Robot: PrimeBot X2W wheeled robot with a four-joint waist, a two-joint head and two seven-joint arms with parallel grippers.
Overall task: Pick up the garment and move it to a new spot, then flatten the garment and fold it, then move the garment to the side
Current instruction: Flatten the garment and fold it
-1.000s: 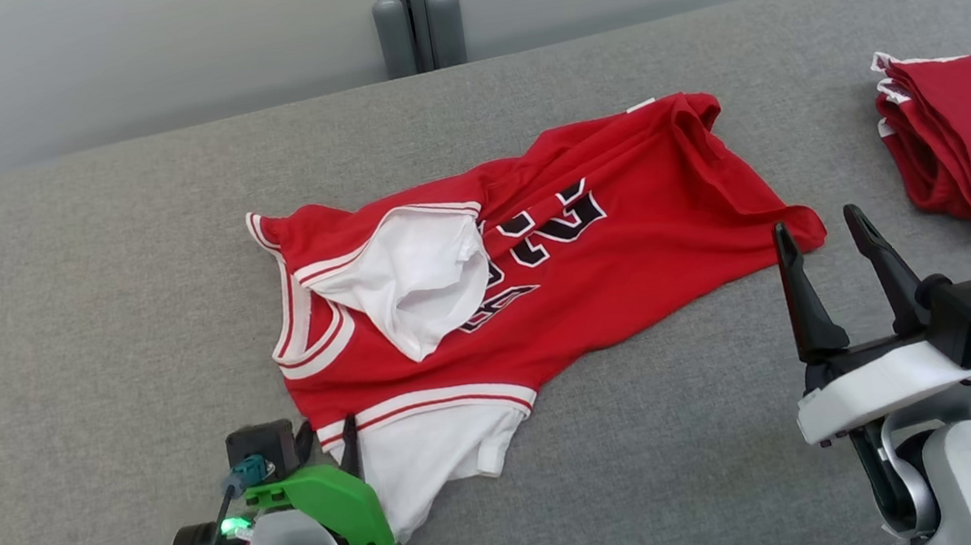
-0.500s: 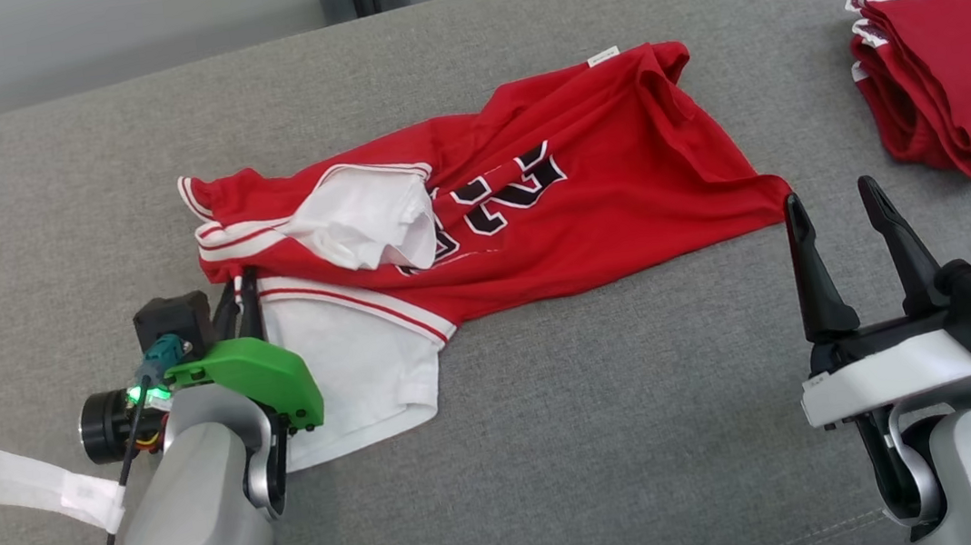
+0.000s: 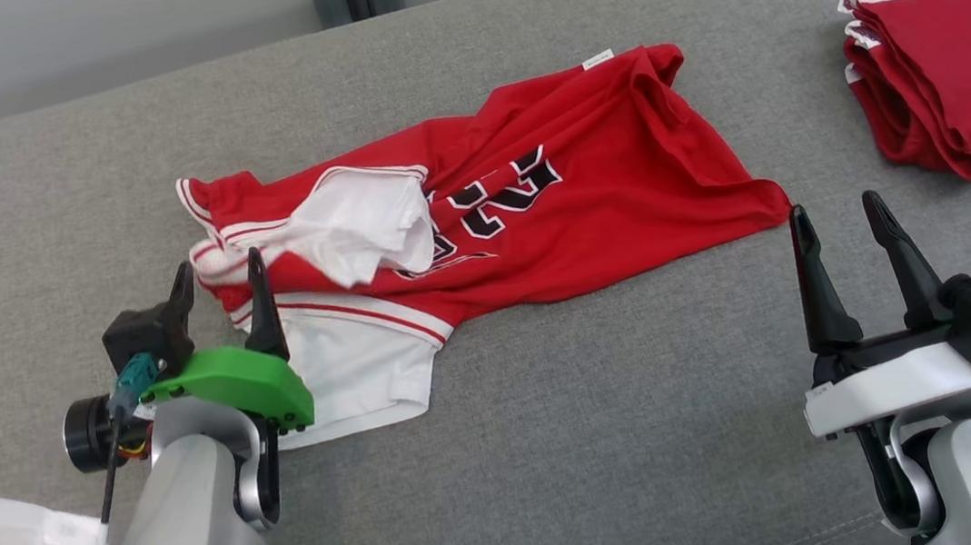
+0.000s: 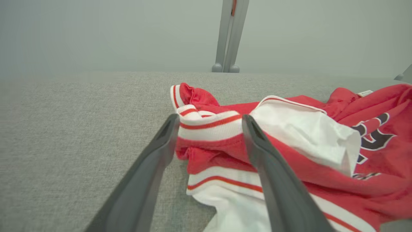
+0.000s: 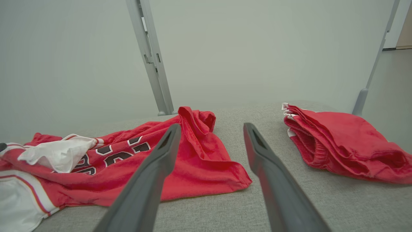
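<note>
The red jersey [image 3: 552,210] lies rumpled across the middle of the grey table [image 3: 560,447], its neck end toward the robot's left and its hem toward the right. One white sleeve is turned over onto the red front. A folded red pile [image 3: 946,101] sits well apart at the far right.

The left pincer [image 3: 217,263] stands open and grips nothing. One finger is out on the bare table and the other over the cloth, so the striped trim [image 4: 209,124] of the shoulder sits between them. The right pincer [image 3: 835,203] is open too and empty, its tips just beside the hem corner [image 3: 771,208].

I'd judge the cloth to be light, thin and limp. It should sag and bunch wherever it isn't held, and drag along the table rather than slide clean. The ribbed striped trim looks thicker than the body cloth and so seems the better place to pinch on the left. On the right, the stitched hem corner would serve. A shallow pinch may catch only one layer and leave the turned-over part folded under.
</note>
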